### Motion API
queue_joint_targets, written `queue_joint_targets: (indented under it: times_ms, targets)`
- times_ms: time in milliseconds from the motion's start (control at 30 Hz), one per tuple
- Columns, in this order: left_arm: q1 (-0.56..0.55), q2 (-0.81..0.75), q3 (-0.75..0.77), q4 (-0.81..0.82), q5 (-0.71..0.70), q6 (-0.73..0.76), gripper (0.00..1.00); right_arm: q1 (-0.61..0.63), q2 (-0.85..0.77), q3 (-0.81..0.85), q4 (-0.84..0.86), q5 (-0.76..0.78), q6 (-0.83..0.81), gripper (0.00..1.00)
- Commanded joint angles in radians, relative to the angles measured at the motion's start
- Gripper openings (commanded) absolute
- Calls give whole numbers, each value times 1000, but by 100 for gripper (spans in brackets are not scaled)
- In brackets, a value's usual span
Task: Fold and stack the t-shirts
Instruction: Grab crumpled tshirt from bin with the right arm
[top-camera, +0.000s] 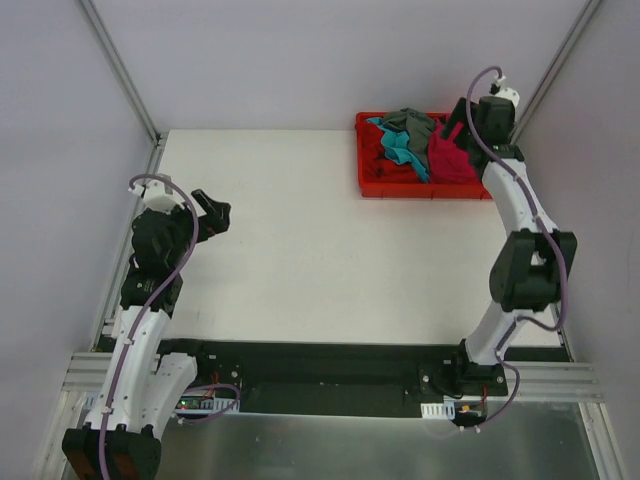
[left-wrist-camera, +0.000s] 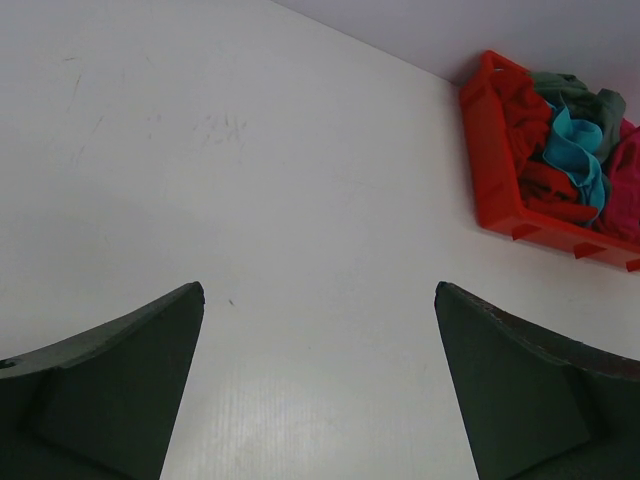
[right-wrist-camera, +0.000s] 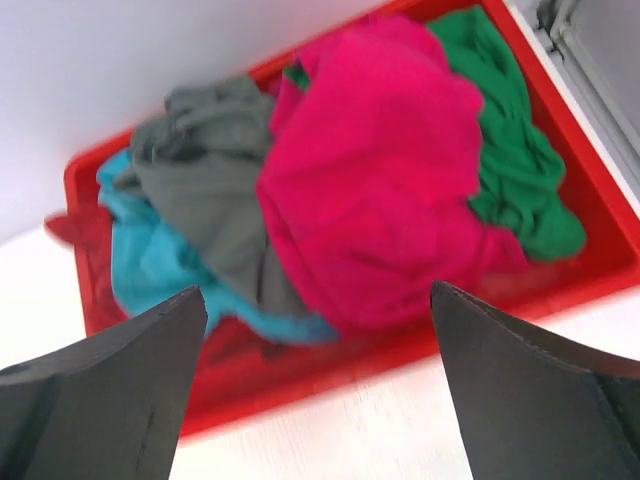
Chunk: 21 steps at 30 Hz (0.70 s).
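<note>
Crumpled t-shirts fill a red tray (top-camera: 368, 186) at the back right: a large magenta-pink t-shirt (right-wrist-camera: 380, 180), a grey one (right-wrist-camera: 215, 190), a teal one (right-wrist-camera: 150, 265), a green one (right-wrist-camera: 510, 170) and a dark red one (left-wrist-camera: 525, 110). In the top view the magenta shirt (top-camera: 447, 160) lies at the tray's right end. My right gripper (right-wrist-camera: 318, 288) is open and empty, well above the tray, over the magenta shirt; it also shows in the top view (top-camera: 455, 118). My left gripper (left-wrist-camera: 320, 290) is open and empty over the bare table, far left of the tray (left-wrist-camera: 490, 190).
The white table (top-camera: 300, 240) spreads between the arms and the tray. Grey walls with metal frame posts (top-camera: 120, 70) close off the back and sides. A grey rail (right-wrist-camera: 590, 50) runs beside the tray's right end.
</note>
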Motion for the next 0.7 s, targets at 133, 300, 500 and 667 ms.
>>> queue_joint_targets:
  times_ms: [133,300,500,667]
  targets:
    - [0,61,-6,62,-45,-10,99,-4,431,516,-215,256,76,96]
    - [0,92,5,62,-31,-7,99,-9,587,643,-176,316,64,96]
    - [0,114,13,62,-25,4,99,-18,724,750,-97,221,48,93]
    - [0,89,8,62,-37,27,99,-63,736,792,-79,111,75,42]
